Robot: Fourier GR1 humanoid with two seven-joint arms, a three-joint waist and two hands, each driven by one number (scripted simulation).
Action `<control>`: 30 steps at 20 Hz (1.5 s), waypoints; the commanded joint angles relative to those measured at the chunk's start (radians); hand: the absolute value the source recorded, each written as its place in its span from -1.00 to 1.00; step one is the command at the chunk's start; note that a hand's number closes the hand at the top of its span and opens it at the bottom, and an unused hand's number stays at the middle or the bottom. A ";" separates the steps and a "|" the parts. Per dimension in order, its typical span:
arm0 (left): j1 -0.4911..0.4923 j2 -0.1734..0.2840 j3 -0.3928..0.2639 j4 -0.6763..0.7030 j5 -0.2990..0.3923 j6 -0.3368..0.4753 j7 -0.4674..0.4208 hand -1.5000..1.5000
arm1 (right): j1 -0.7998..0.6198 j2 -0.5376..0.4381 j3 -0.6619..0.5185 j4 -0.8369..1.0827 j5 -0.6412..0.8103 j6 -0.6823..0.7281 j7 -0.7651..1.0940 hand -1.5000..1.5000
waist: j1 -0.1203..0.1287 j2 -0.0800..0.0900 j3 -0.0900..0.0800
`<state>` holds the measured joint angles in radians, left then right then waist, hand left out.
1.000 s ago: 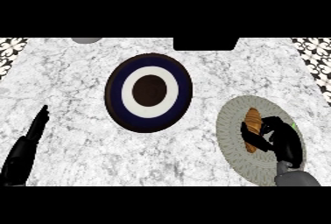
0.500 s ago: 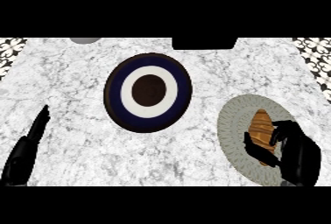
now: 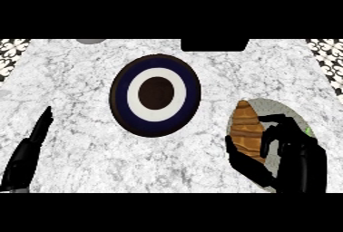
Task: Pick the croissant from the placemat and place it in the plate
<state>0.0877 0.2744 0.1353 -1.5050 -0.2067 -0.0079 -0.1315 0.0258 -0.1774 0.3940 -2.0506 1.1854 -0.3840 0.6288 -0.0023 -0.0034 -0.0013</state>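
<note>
The right hand's fingers now curl over the croissant, with the thumb hooked in under its near end, so the pastry sits pinched between them. A second ago that hand lay lower and more to the right, with the croissant showing almost whole beside it; since then it has lifted the croissant and moved it left, and its black bulk now hides most of the placemat. The croissant has lifted off the mat; its far tip reaches toward the mat's left rim.

That change reads as the lift being completed, which would leave the carry and the placing as what remains. The plate, dark blue with a white ring and a brown centre, stands up and to the left of the croissant, near the middle of the bench and well apart from the mat, with nothing on it. The next move calls for taking the pastry leftward over the plate's rim.

The left hand rests by the bench's left edge, fingers straight and pointing away, holding nothing and in the same place as before.
</note>
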 commanded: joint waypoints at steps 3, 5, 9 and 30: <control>-0.028 -0.028 -0.011 0.051 -0.025 0.016 -0.021 0.00 | -0.265 0.149 0.061 0.054 0.058 0.175 0.087 1.00 | 0.010 0.005 0.000; -0.053 0.014 0.025 0.048 -0.005 -0.021 0.008 0.00 | -0.307 0.173 0.044 0.160 0.038 0.105 0.078 1.00 | 0.009 0.005 0.001; -0.020 -0.024 -0.001 0.026 -0.009 -0.021 0.013 0.00 | -0.497 0.176 0.062 0.189 -0.008 0.172 0.241 1.00 | 0.010 0.004 0.001; -0.052 -0.024 -0.017 0.032 -0.037 -0.036 -0.037 0.00 | -0.977 0.177 0.102 1.145 -0.643 -0.372 0.216 -1.00 | 0.073 0.018 0.001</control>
<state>0.0219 0.2552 0.1268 -1.4836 -0.2380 -0.0412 -0.1261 -0.9205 -0.0018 0.4853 -0.9929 0.6494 -0.6200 0.8113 0.0593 0.0134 0.0000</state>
